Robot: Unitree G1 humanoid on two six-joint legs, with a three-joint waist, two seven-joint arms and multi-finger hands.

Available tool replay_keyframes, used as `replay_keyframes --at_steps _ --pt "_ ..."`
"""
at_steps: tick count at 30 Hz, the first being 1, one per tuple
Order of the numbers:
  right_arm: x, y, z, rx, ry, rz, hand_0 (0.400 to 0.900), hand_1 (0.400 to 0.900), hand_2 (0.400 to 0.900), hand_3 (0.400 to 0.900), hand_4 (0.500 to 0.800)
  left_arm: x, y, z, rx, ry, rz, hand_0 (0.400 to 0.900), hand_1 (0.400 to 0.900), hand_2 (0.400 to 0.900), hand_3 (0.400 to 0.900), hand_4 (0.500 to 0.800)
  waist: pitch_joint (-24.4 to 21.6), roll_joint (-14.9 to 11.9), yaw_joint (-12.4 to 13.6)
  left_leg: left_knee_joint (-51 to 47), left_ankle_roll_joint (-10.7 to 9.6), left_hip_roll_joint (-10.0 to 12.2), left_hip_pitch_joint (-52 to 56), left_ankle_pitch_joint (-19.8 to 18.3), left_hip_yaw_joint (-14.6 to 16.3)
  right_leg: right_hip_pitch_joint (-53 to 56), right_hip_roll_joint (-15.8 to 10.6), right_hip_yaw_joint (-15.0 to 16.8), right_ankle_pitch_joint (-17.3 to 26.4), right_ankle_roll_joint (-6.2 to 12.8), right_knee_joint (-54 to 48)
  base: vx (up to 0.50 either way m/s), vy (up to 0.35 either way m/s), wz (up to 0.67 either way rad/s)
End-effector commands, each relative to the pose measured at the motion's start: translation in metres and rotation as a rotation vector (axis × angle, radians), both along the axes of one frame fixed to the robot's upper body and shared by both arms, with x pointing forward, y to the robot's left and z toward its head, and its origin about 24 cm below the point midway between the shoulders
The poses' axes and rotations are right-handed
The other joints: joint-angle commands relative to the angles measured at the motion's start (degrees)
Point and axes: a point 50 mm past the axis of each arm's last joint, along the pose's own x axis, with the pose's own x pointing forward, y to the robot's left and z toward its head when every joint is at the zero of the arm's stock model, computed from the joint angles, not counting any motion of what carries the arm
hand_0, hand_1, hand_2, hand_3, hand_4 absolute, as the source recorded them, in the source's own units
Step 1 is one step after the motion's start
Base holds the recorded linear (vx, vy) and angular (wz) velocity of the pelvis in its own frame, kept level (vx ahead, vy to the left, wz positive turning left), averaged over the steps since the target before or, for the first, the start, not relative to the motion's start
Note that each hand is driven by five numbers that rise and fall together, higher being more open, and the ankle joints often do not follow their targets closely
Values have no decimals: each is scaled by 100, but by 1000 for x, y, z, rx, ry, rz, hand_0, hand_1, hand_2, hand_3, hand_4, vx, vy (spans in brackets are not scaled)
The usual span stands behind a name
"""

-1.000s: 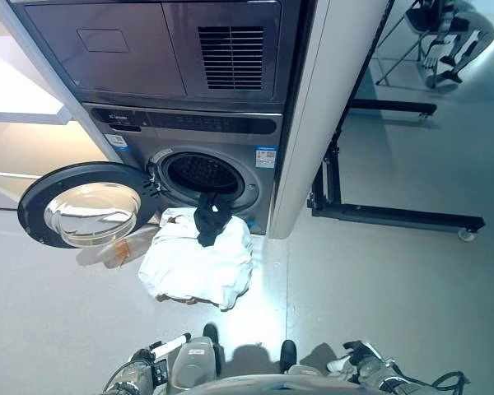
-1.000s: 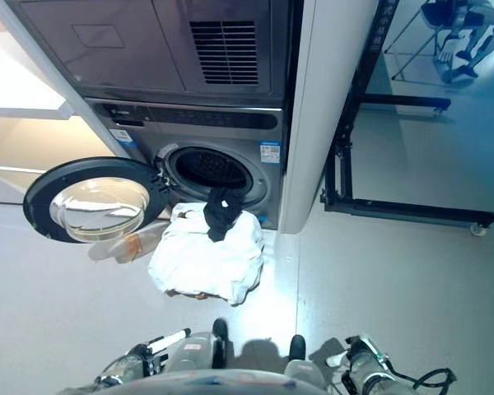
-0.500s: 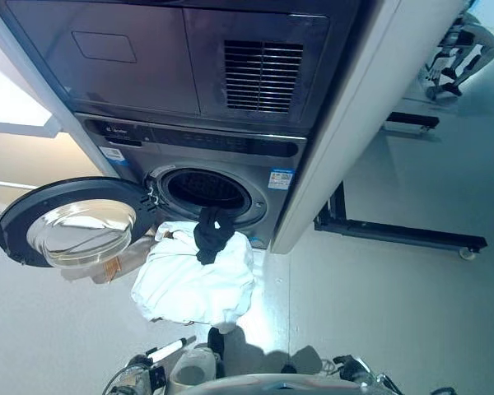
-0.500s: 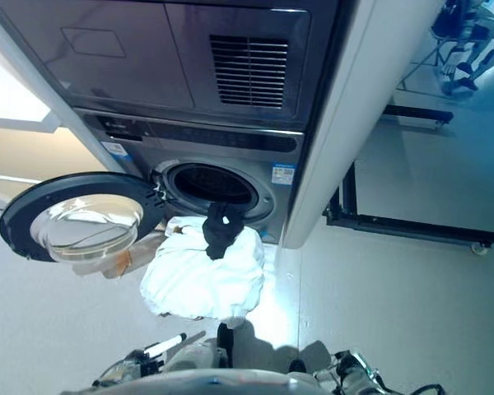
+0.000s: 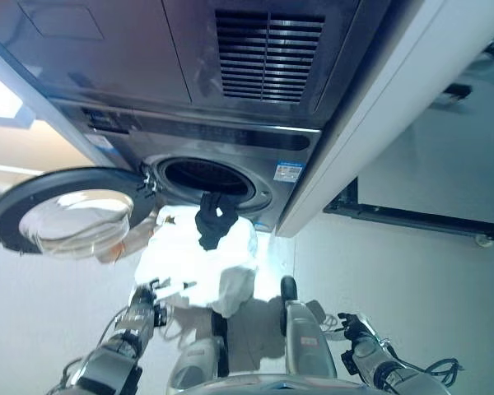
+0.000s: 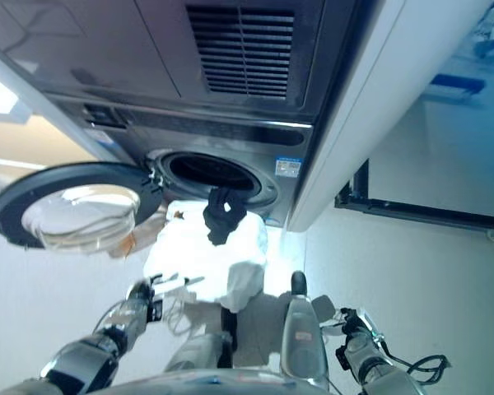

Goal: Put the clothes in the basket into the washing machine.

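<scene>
- Two hands in view. Our left hand [image 5: 145,298] shows at lower left of the frame, our right hand [image 5: 356,333] at lower right.
- Left hand: fingers relaxed and spread, holding nothing that we can see, its tips pointing toward the white cloth [image 5: 199,262].
- Right hand: fingers loosely parted, empty, low beside us and well apart from the cloth.
- Clothes: one white heap at centre frame, covering the basket so that we cannot see it; one black garment [image 5: 215,220] on top at the far end, hanging just below the drum mouth.
- Washer [image 5: 206,177]: upper centre, door [image 5: 62,210] swung open to the left of frame, opening [image 5: 206,178] clear.
- Key relation: the heap lies just right of and beyond the left hand, near it but, as far as we can tell, not touching. Its long axis runs from us toward the drum.
- Judgement: the left hand is much nearer, so we expect it to take the first grasp, at the heap's near left edge.
</scene>
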Motion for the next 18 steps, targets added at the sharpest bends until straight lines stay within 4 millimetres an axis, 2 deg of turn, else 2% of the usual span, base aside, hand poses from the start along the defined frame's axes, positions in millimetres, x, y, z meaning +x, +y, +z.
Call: replay_keyframes --at_steps 1,5,7,10,15,18 --pt "12 -36 16 -129 -38 -10 900 900 900 900 800 38 12 35 68 -164 67 900 900 900 900 800 80 78 -134 1115 155 644 -877 -560 -32 -263 -9 121 -171 124 307 -140 -39 7" --pt "32 -43 27 -155 -92 -4 900 900 900 900 800 67 17 66 77 -304 108 900 900 900 900 800 226 135 -214 1287 123 742 -1238 -595 -67 -823 164 131 -398 33 865 -126 64 2" --pt "36 -46 30 -168 -94 2 900 900 900 900 800 76 22 79 88 -351 128 900 900 900 900 800 271 148 -239 1374 125 754 -1393 -614 -82 -987 217 125 -493 -12 1059 -76 66 0" --pt "38 -50 32 -174 -95 11 900 900 900 900 800 89 29 100 109 -410 144 900 900 900 900 800 366 129 -242 1654 142 751 -1759 -669 -118 -1244 315 152 -641 -67 1368 -61 19 2" --pt "36 -46 30 -147 -118 16 900 900 900 900 800 112 40 141 158 -514 172 900 900 900 900 800 525 -104 -177 2382 137 782 -2568 -847 -265 -1707 455 105 -894 -149 1949 -70 -64 3" --pt "33 -45 28 -139 -122 16 900 900 900 900 800 118 48 159 174 -559 216 900 900 900 900 800 585 -189 -162 2747 140 780 -2906 -956 -346 -1921 492 84 -1013 -187 2253 -14 -21 1"
